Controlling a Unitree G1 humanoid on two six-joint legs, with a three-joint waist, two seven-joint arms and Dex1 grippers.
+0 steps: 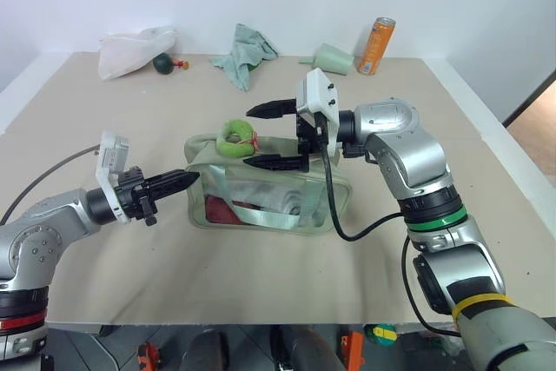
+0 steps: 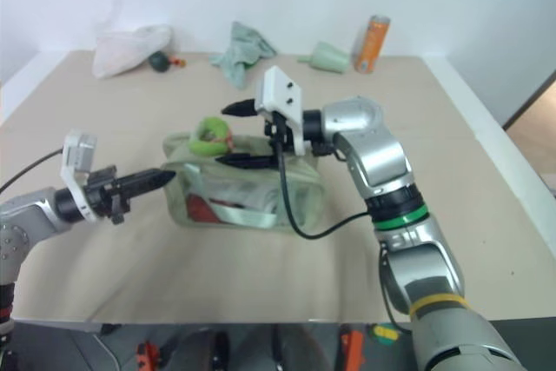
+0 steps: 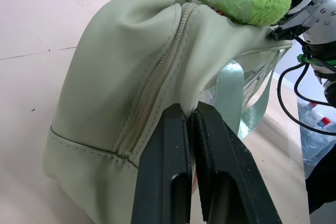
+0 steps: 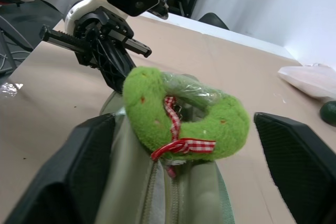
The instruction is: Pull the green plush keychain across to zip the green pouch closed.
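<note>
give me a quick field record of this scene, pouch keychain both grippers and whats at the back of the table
green pouch: lying mid-table, clear panel facing the robot
green plush keychain: on the pouch's top edge, near its left end
left gripper: shut, pinching the pouch's left end beside the zipper
right gripper: open, fingers either side of the keychain, not gripping it
zipper: closed in the stretch seen from the left wrist
back of table: white bag, teal rag, orange can

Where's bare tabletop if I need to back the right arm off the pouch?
Bare table right of the green pouch, and the front strip before it. Crowded along the back edge: white bag, teal rag, cone cup, orange can.
</note>
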